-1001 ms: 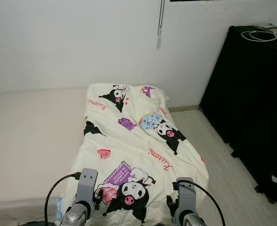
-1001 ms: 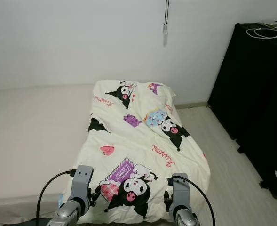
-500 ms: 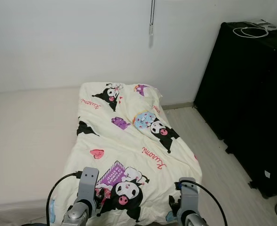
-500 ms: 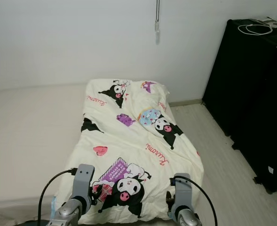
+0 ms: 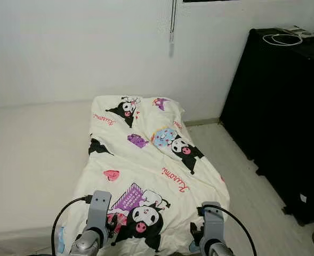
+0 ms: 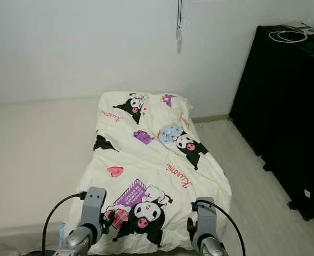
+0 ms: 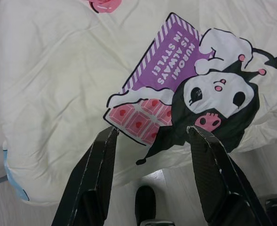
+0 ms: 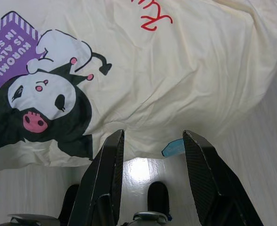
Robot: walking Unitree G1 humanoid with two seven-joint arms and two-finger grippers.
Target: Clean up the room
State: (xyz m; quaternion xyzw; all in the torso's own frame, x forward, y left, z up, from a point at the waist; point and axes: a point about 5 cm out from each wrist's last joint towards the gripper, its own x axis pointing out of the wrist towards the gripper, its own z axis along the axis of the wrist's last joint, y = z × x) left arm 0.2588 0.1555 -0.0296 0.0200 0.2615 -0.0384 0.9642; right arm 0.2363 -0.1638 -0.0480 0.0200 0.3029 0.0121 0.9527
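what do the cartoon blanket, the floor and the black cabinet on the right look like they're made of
Blanket: soft woven fabric, probably cotton or a polyester blend, matte; it creases and drapes over the mattress edge, with a printed pattern.
Floor: pale wood-look planks, likely laminate or vinyl; faint plank lines and a glossy reflection in the right wrist view.
Black cabinet: cannot tell; its matte black surface may be a cloth cover or painted board.

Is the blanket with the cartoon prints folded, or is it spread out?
Spread out. The blanket lies flat in one layer along the mattress, prints showing, its near edge hanging over the end above the floor.
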